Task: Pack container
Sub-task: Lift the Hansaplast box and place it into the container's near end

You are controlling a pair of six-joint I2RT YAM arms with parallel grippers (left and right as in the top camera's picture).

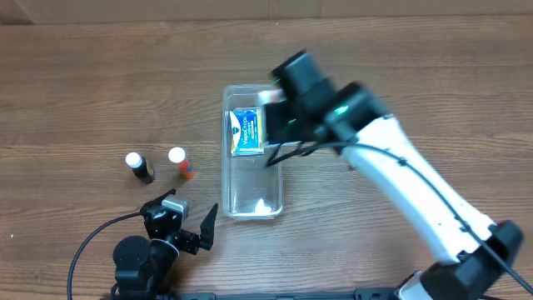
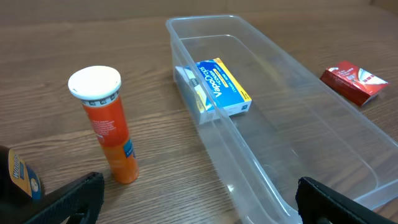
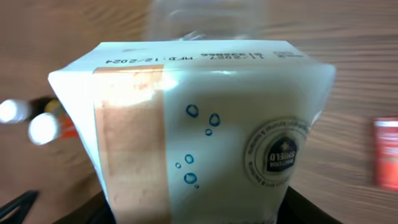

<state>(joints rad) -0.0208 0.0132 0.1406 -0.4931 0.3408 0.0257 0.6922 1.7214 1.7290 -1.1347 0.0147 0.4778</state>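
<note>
You have the near half of the container point(image 1: 252, 193) bare and open from above, while a blue box point(image 1: 246, 132) fills most of the far half, leaning at the left wall with a thin strip free on its right. Over that far end hangs the right gripper point(image 1: 281, 117), clamped on a white box point(image 3: 199, 124). On the tabletop point(image 1: 400, 67), an orange tube point(image 1: 181, 163) and a dark bottle point(image 1: 140, 167) stand upright left of the container, and a red box point(image 2: 354, 82) lies to its right.

Overhead straight down; left wrist low along the shared container point(image 2: 298, 124); right wrist tight against a box point(image 3: 205, 143).
</note>
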